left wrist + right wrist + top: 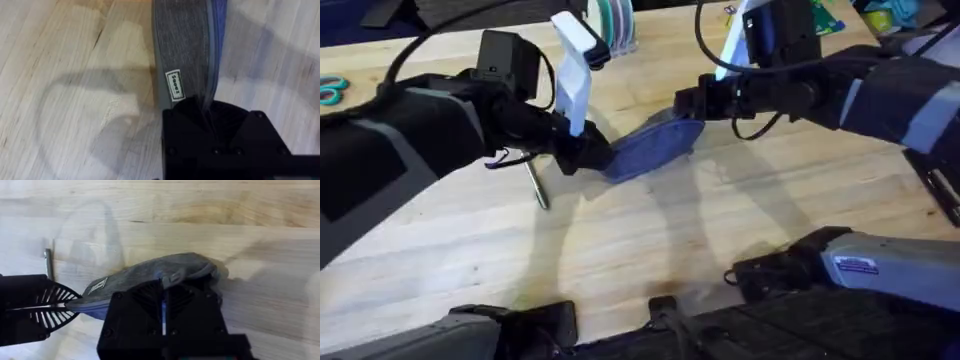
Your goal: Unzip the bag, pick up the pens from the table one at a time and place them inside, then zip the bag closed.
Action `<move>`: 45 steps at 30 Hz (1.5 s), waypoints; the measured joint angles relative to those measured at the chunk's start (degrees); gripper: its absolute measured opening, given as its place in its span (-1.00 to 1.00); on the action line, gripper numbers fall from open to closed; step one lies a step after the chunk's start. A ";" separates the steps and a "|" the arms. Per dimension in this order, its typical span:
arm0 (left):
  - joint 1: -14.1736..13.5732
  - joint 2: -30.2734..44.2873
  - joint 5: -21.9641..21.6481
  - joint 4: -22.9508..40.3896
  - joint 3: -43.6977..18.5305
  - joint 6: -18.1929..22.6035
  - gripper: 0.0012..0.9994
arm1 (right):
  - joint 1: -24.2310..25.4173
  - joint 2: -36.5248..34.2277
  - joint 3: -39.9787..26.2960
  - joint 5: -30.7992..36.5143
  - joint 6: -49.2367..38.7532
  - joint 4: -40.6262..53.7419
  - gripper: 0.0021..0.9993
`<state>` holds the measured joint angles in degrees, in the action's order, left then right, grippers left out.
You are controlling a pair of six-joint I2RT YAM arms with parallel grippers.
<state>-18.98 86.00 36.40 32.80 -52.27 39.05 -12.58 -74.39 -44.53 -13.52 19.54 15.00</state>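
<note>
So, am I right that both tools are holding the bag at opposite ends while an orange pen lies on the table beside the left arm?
Not quite: the pen is silvery-grey, not orange, as the overhead view shows. The rest holds: the left tool and the right tool grip opposite ends of the bag, and the pen lies on the table beside the left arm.

Left gripper covers one end of the bag; right gripper covers the other end, so zipper and pull tab can't be made out. Left wrist view: bag cut off by the frame edge, near end buried under the black jaws. Right wrist view: gripper body hides the bag's middle. Pen partly under the left arm; its far end is hidden. Only a sliver of pen shows in the right wrist view.
</note>
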 joint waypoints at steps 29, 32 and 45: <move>-0.07 0.00 0.48 0.39 0.00 0.00 -0.92 | -0.92 11.73 0.04 -0.86 -0.02 1.82 -0.94; -0.07 0.00 0.49 0.39 0.00 0.00 -0.92 | -1.57 12.63 0.04 -0.90 0.44 1.81 -0.94; 0.15 0.00 -0.10 1.03 0.00 0.00 -0.92 | -19.23 6.76 0.02 2.34 1.70 -3.21 -0.94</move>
<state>-18.83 86.00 36.31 33.82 -52.27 39.05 -31.81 -67.63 -44.51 -11.18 21.23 11.79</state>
